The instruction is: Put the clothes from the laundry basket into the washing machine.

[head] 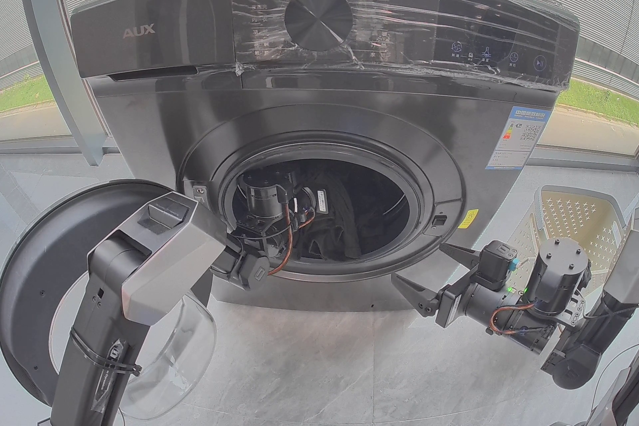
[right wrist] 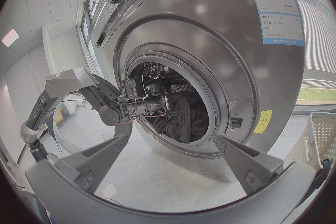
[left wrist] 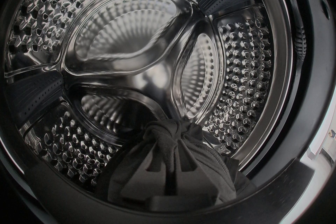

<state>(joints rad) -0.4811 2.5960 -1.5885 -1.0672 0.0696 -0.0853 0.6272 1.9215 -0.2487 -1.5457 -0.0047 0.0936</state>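
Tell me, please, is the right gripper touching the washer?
Apart. The right wrist view shows the open right gripper well short of the washer, with bare floor between them.

Left arm [head: 160, 254]: big silver-grey blocky shell, black tube part below, black straps [head: 106, 357] round it. Wrist [head: 263, 198] black and round, orange cable [head: 288, 241] looping off it.
Right arm [head: 566, 287]: black round joints, orange wire [head: 509, 314], small green light [head: 526, 291].
Right gripper [head: 421, 263]: two dark grey pointed fingers [right wrist: 245, 161], screw [right wrist: 249, 177] near base of each.
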